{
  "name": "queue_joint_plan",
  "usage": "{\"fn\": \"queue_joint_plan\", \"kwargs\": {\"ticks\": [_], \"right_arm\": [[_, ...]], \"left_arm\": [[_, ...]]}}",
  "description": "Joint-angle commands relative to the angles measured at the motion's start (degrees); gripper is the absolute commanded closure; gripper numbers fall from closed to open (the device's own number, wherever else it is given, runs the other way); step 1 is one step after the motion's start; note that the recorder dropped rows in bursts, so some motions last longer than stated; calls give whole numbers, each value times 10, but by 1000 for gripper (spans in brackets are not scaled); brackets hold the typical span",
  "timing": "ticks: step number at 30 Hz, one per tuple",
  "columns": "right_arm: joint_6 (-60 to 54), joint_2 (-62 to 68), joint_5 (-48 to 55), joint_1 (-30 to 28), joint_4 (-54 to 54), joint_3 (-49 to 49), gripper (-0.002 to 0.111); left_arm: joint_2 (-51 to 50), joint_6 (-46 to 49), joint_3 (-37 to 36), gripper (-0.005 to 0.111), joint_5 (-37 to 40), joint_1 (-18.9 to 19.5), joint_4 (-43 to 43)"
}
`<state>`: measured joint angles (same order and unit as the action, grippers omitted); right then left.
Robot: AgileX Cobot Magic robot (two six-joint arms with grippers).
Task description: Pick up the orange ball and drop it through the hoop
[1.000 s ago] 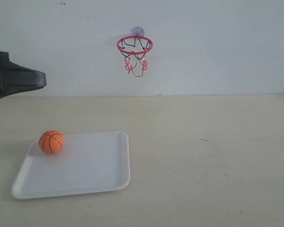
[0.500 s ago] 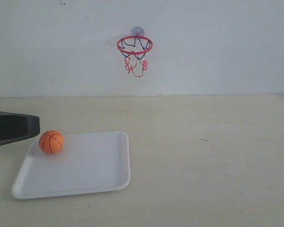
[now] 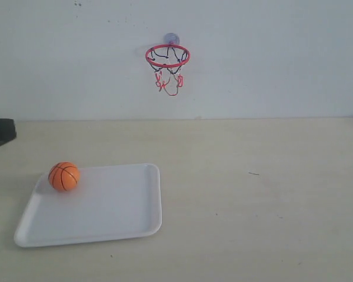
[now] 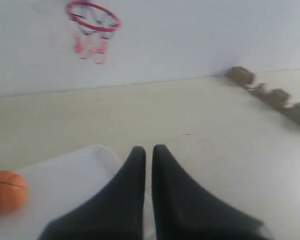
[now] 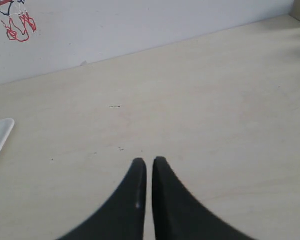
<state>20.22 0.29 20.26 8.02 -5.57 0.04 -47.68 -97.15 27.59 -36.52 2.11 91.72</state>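
The orange ball (image 3: 64, 176) rests in the far left corner of a white tray (image 3: 117, 205); the left wrist view also catches the orange ball (image 4: 6, 192). The hoop (image 3: 167, 57), with its red ring and string net, hangs on the back wall by a bluish suction cup; the hoop (image 4: 93, 16) also shows in the left wrist view. My left gripper (image 4: 148, 149) is shut and empty, in the air, clear of the tray and off to one side of the ball. In the exterior view only a dark bit of the left arm (image 3: 0, 131) shows at the left border. My right gripper (image 5: 146, 160) is shut over bare table.
The beige table (image 3: 259, 200) runs back to a white wall. The tray's corner (image 5: 0, 132) shows at the edge of the right wrist view. A brown jointed object (image 4: 270, 95) lies at the table's far side in the left wrist view.
The left arm has drawn back toward the left border of the exterior view, from well into the frame to a small dark piece. Ball, tray and hoop have not moved.
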Motion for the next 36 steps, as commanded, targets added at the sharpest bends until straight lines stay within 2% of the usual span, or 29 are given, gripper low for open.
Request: {"fn": "queue_joint_plan", "kwargs": {"ticks": [1,4,5,8,10,15,18,23,25,27,29,32,36], "right_arm": [[2,-3,-7,1,-1,0,104],[2,-3,-7,1,-1,0,104],[2,-3,-7,1,-1,0,104],[2,-3,-7,1,-1,0,104],[2,-3,-7,1,-1,0,104],[2,-3,-7,1,-1,0,104],[2,-3,-7,1,-1,0,104],[2,-3,-7,1,-1,0,104],[2,-3,-7,1,-1,0,104],[2,-3,-7,1,-1,0,104],[2,-3,-7,1,-1,0,104],[2,-3,-7,1,-1,0,104],[2,-3,-7,1,-1,0,104]], "left_arm": [[-1,109,-3,103,119,0,-6],[-1,123,-6,103,203,0,14],[-1,105,-12,103,262,0,41],[-1,39,-33,103,358,0,64],[-1,42,-42,103,374,0,69],[-1,69,-52,103,357,0,46],[0,199,-52,103,376,0,-99],[0,444,-49,103,512,-1,-385],[0,516,-38,103,525,-6,-472],[-1,619,-22,103,527,-14,-585],[-8,748,-5,103,545,-26,-734],[-42,947,34,103,624,-33,-932],[-106,1113,104,103,723,-33,-1097]]}}
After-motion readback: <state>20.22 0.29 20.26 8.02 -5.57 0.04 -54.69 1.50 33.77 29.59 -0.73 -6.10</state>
